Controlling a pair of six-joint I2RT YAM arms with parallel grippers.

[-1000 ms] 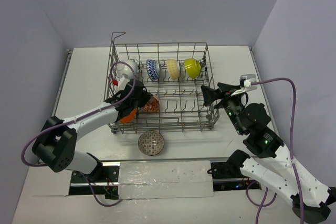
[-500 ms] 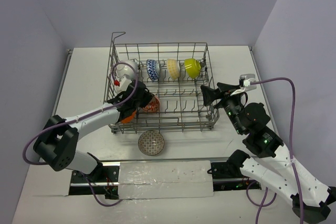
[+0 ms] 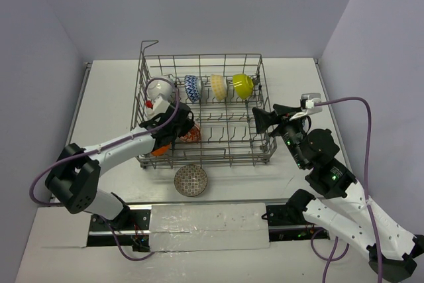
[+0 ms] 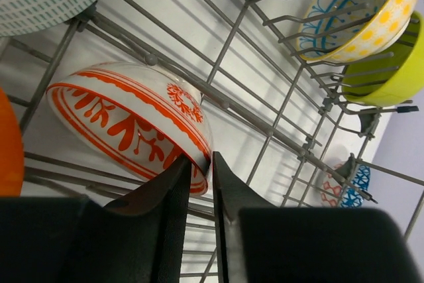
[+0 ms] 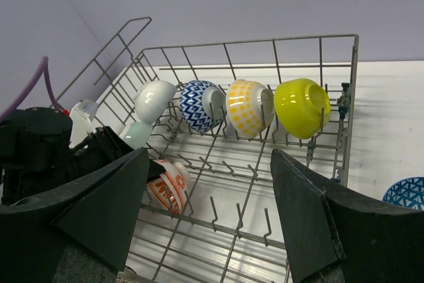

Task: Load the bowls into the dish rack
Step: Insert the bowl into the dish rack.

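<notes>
While inside the dish rack (image 3: 205,55), rim of red-white bowl (image 4: 132,120) at left gripper (image 4: 202,164).

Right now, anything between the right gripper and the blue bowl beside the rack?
Nothing visible. The blue bowl sits on the table outside the dish rack's right wall, on the open right gripper's side; only its edge shows.

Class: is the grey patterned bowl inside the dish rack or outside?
Outside: the grey bowl sits on the table before the dish rack.

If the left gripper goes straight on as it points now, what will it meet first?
The red-and-white patterned round bowl in the grey wire dish rack; its rim sits right at the tips of the left gripper.
</notes>
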